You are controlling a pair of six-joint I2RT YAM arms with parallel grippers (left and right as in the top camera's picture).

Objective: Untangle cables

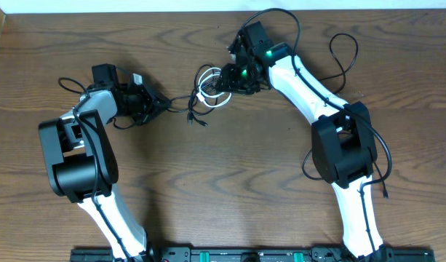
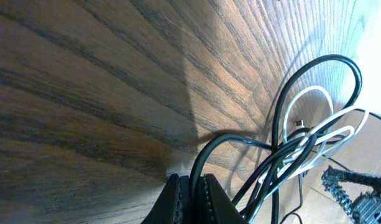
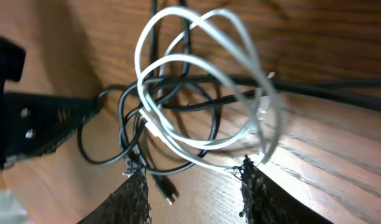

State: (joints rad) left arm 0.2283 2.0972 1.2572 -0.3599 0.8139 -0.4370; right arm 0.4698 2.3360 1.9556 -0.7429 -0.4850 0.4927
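Cables (image 1: 206, 93) lie tangled on the counter (image 1: 230, 182), just ahead of the right tool (image 3: 191, 171), which is nearer, its jaws apart. The left tool (image 2: 189, 183) is clamped on a black strand (image 2: 207, 151) running from it towards the knot.

This is a robotics lab or test bench, not a home or shop. 2 white-and-black robot arms, the left arm (image 1: 77, 156) and the right arm (image 1: 343, 145), stand on a black rail (image 1: 244, 255) at the edge of a wood-grain table (image 1: 230, 182). A small tangle of cables (image 1: 212, 91) lies between them as a set-up work piece.
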